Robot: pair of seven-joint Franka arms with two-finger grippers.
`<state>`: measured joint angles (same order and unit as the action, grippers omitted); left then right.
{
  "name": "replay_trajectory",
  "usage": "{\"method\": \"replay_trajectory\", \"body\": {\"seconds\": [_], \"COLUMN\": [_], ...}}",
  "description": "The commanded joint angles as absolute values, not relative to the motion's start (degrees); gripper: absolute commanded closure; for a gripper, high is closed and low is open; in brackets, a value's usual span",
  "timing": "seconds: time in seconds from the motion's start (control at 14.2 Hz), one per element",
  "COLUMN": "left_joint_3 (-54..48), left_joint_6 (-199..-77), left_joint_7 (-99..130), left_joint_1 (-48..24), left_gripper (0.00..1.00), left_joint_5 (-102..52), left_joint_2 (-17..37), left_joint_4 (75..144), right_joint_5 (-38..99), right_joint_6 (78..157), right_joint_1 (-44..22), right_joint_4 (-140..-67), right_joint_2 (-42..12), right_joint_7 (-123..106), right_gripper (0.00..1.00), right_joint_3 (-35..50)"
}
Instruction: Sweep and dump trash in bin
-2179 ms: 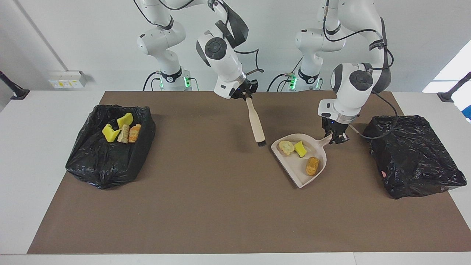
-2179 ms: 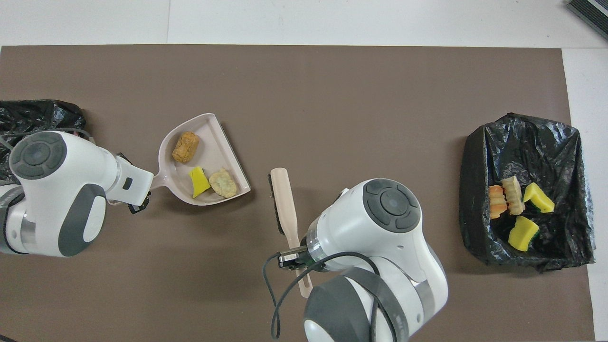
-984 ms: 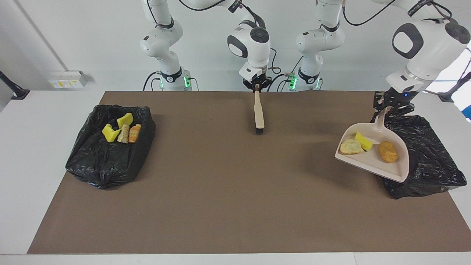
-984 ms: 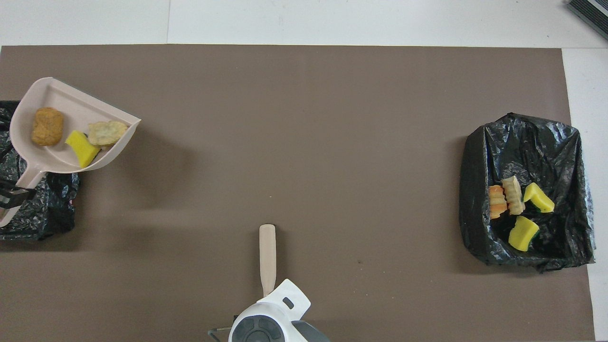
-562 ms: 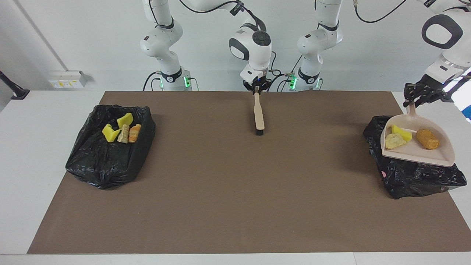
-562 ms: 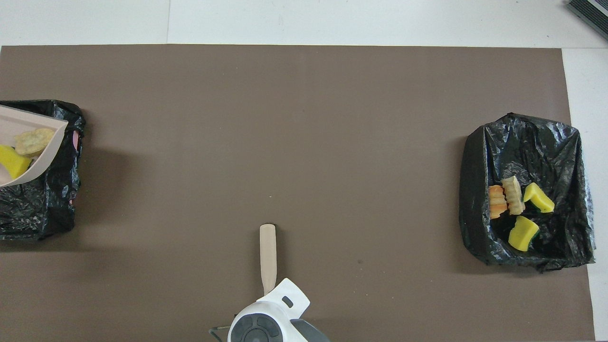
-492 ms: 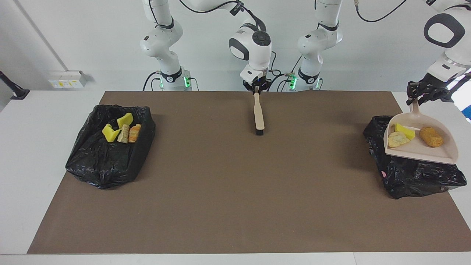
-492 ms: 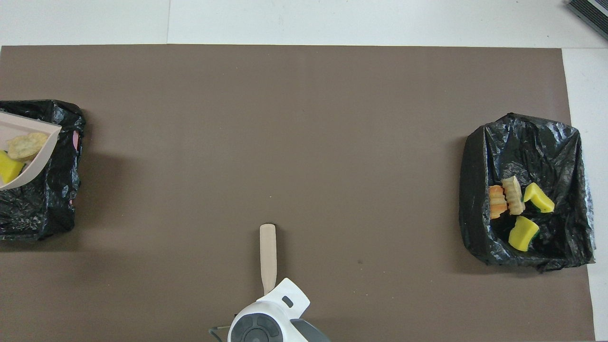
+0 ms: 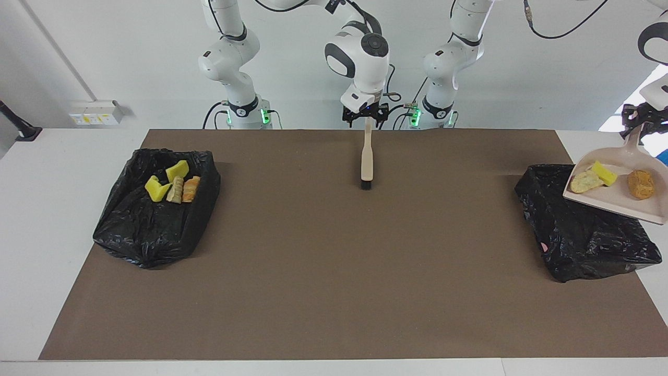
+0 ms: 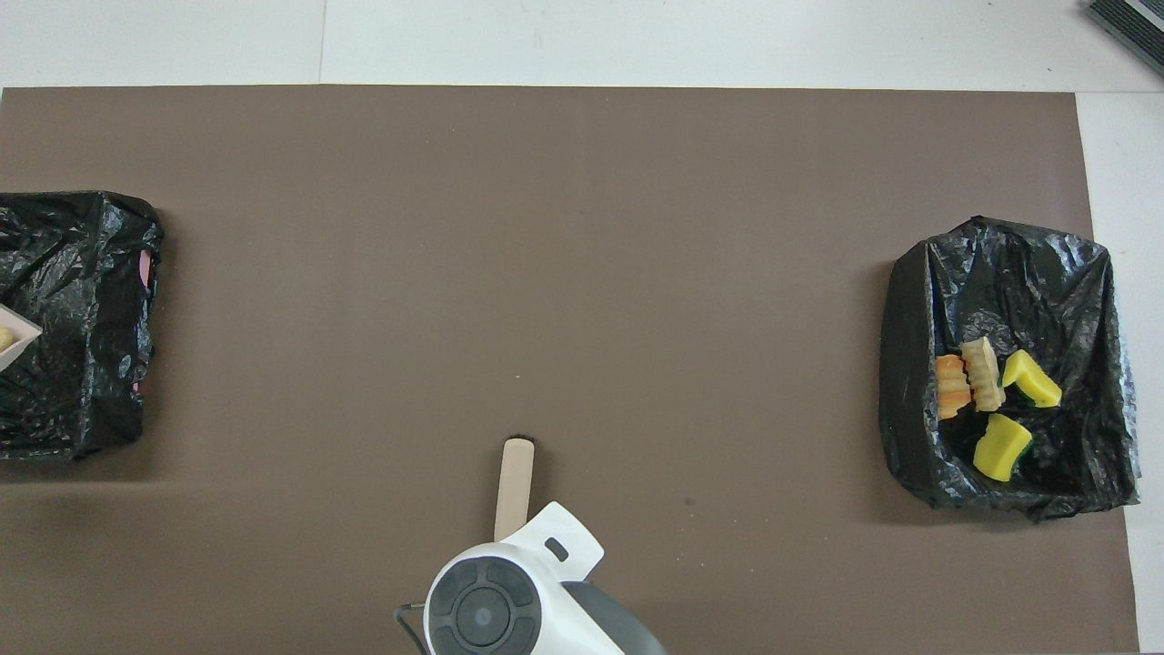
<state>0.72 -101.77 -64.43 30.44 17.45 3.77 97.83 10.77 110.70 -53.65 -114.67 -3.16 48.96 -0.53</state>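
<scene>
The beige dustpan (image 9: 613,201) hangs tilted over the black-bagged bin (image 9: 584,230) at the left arm's end of the table. My left gripper (image 9: 637,122) is shut on its handle. In the pan lies the trash: a pale wad (image 9: 585,181), a yellow sponge piece (image 9: 604,173) and an orange-brown lump (image 9: 640,184). The overhead view shows only a corner of the dustpan (image 10: 14,341) over that bin (image 10: 77,318). The beige brush (image 9: 367,159) leans with its black bristles on the mat. My right gripper (image 9: 367,117) is open around its handle top.
A second black-bagged bin (image 9: 156,219) stands at the right arm's end, holding several scraps (image 10: 987,391). A brown mat (image 9: 334,271) covers the table. In the overhead view the right arm's wrist (image 10: 509,600) covers the brush's handle end.
The left arm carried the dustpan up and outward over the bin, nearly out of the overhead view. The right gripper's fingers spread apart around the brush handle and sank slightly.
</scene>
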Motion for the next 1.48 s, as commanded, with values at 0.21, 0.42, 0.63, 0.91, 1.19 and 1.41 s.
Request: {"method": "replay_trajectory", "body": {"seconds": [0.21, 0.42, 0.63, 0.91, 1.19, 1.41], "left_joint_3": [-0.3, -0.5, -0.4, -0.5, -0.4, -0.4], "left_joint_6": [-106.2, -109.2, -110.0, -108.2, -107.8, -105.0], "left_joint_7": [-74.9, -77.2, -79.5, -79.5, -79.3, -79.0], "left_joint_1": [27.5, 24.4, 24.3, 20.3, 15.0, 13.8], "left_gripper": [1.0, 1.0, 1.0, 1.0, 1.0, 1.0], "left_joint_5": [31.4, 40.1, 41.7, 50.5, 57.2, 58.4], "left_joint_2": [6.7, 7.8, 8.6, 11.8, 12.6, 12.7], "left_joint_4": [95.5, 95.5, 94.2, 88.5, 88.3, 88.3], "right_joint_5": [9.1, 8.1, 8.1, 3.6, -1.1, -3.1], "right_joint_6": [94.7, 89.8, 86.1, 85.2, 82.2, 82.4], "right_joint_1": [-43.6, -37.5, -30.4, -23.2, -16.3, -12.1], "right_joint_4": [-104.7, -100.1, -96.9, -95.6, -91.7, -91.6], "right_joint_2": [-0.1, 0.6, 1.2, 2.5, 2.5, 2.5], "right_joint_7": [33.9, 23.6, 10.6, -2.5, -12.4, -13.0], "right_gripper": [0.0, 0.0, 0.0, 0.0, 0.0, 0.0], "right_joint_3": [-0.6, -1.0, -1.1, -1.1, -1.1, -1.1]}}
